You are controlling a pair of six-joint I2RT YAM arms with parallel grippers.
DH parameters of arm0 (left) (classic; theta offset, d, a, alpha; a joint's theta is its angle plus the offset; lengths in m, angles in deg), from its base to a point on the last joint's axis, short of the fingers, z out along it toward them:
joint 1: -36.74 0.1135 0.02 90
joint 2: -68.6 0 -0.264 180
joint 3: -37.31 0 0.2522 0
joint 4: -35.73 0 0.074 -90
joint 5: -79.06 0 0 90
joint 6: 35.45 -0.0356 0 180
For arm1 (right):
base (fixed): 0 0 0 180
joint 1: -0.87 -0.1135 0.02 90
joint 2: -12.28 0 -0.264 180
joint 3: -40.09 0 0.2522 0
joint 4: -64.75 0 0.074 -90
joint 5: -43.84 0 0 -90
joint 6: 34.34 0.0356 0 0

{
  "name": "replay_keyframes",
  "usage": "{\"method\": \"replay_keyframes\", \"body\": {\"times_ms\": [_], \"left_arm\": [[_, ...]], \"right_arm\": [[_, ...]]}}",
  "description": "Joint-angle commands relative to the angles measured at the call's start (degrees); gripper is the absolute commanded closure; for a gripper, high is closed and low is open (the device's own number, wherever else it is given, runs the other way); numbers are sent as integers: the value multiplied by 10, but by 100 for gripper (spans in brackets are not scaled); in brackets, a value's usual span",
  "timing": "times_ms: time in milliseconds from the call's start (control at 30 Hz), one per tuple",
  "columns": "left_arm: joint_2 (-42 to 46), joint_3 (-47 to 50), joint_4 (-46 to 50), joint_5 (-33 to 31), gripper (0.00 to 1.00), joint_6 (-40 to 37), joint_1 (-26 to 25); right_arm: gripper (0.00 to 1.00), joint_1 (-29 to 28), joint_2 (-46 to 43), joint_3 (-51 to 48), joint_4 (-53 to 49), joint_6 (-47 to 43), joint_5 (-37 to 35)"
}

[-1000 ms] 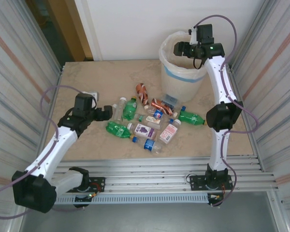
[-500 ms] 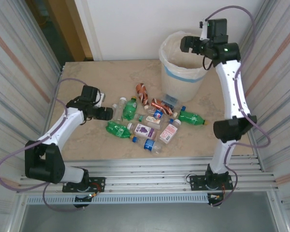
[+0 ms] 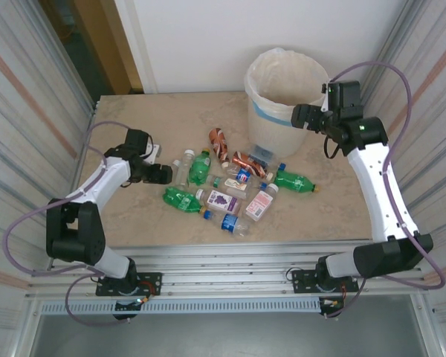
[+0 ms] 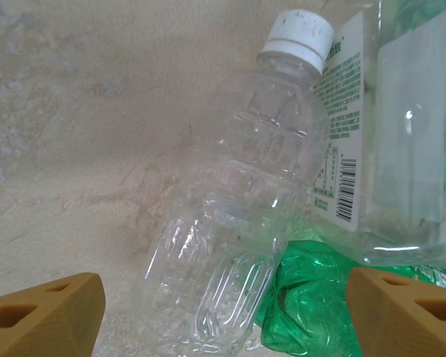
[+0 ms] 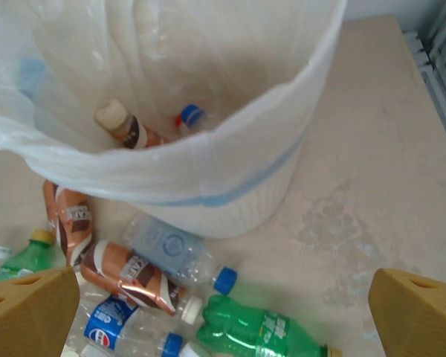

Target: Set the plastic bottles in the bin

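Several plastic bottles lie in a heap mid-table: green ones [image 3: 180, 198] [image 3: 293, 181], brown ones [image 3: 219, 143], and labelled clear ones [image 3: 223, 199]. My left gripper [image 3: 163, 174] is low at the heap's left edge. It stands open, with a clear white-capped bottle [image 4: 238, 223] lying between its fingers [image 4: 44, 312] and a crumpled green bottle [image 4: 312, 297] next to it. The white bin [image 3: 271, 123] stands at the back. My right gripper [image 3: 299, 116] hangs open and empty beside the bin's right wall. Inside the bin [image 5: 208, 171] lie a brown bottle [image 5: 123, 126] and a blue cap [image 5: 189, 115].
Corrugated metal walls close in both sides of the table [image 3: 134, 119]. A slotted rail runs along the near edge [image 3: 223, 268]. A blue-capped clear bottle [image 5: 175, 253] and a brown one [image 5: 130, 271] lie against the bin's foot.
The right arm has swung from over the bin's mouth down to its right side, with its jaws wider. The left gripper has edged towards the clear bottle and narrowed a little.
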Motion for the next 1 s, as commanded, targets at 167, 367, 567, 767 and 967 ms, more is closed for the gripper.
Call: {"method": "replay_keyframes", "body": {"times_ms": [167,367,567,767,967], "left_arm": [[-36,-17,9,4,15,-10,1],[-66,-29,7,-2,15,-10,1],[-97,-45,12,-22,14,-5,1],[-124,-61,23,-42,14,-3,1],[-147,-72,29,-57,16,2,1]], "right_arm": [[2,-29,-80,-68,-1,52,-48],[2,-36,-96,-92,2,63,-53],[2,-40,-104,-109,17,67,-42],[2,-43,-106,-118,23,70,-42],[2,-43,-105,-121,25,71,-40]]}}
